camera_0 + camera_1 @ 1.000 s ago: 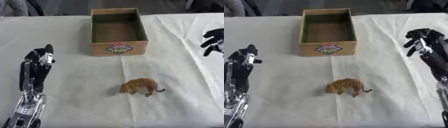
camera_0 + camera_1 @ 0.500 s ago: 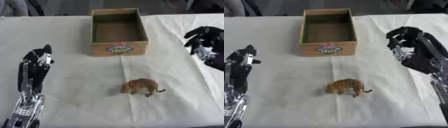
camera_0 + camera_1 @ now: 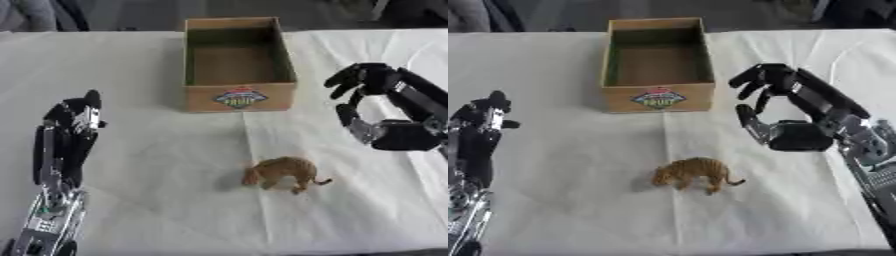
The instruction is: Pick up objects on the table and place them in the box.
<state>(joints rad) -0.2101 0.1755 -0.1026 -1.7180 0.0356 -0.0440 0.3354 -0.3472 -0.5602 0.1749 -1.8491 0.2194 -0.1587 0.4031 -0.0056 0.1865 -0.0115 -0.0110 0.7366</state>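
Note:
A small orange toy tiger [image 3: 282, 173] stands on the white cloth in the middle of the table, head to the left. Behind it sits an open cardboard box [image 3: 236, 97] with a fruit label on its front, nothing visible inside. My right hand [image 3: 791, 127] hovers to the right of the box and above-right of the tiger, open, fingers spread and thumb curved up toward the fingertips. At the left edge my left hand [image 3: 72, 122] rests open, fingers up, away from both objects.
White cloth [image 3: 157, 165] covers the whole table, with a crease running from the box toward the front edge. Dark chairs or legs show beyond the far edge.
My right hand has swung in from the right edge toward the centre and lower, nearing the tiger. The tiger, box and left hand have not moved.

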